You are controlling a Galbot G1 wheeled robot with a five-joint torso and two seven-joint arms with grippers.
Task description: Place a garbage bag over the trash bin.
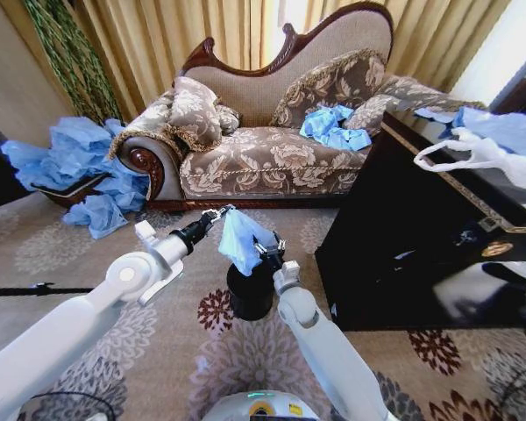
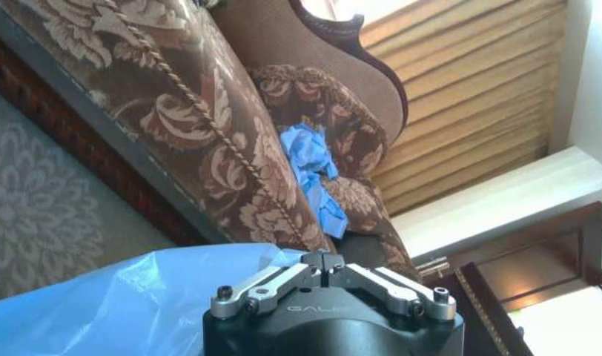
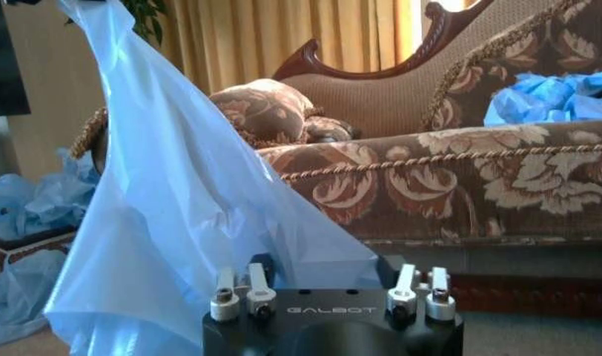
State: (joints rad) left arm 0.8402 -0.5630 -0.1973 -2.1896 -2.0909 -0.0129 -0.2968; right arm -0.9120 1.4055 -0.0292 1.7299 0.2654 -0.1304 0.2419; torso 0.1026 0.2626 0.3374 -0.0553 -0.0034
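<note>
Right now your garbage bag (image 1: pixel 243 239) hangs in the air directly above the trash bin (image 1: pixel 250 294), held by your left gripper, with the bin standing on the patterned carpet (image 1: pixel 96 342) in front of the sofa (image 1: pixel 272 132). The bag's lower edge looks gathered near the bin's rim, but you cannot tell from the head view whether any of it has gone around the rim yet. To do this step well, I'd judge you need the mouth spread wider than the bin before you lower: pull the two edges apart across the opening, keep them level, and bring both down together so the film drapes outside the rim rather than bunching on top. The thin plastic will likely cling and fold, so go slowly. Your left gripper (image 1: pixel 221 211) is up at the bag's top corner, its fingers (image 2: pixel 324 261) pressed together with the blue film beside them in its wrist view, so it reads as pinching the bag. Your right gripper (image 1: pixel 268 252) sits just above the bin at the bag's lower side; in its wrist view the fingers (image 3: pixel 253 276) stand apart in two pairs, with film draped against the one side, so it is not gripping the bag.
</note>
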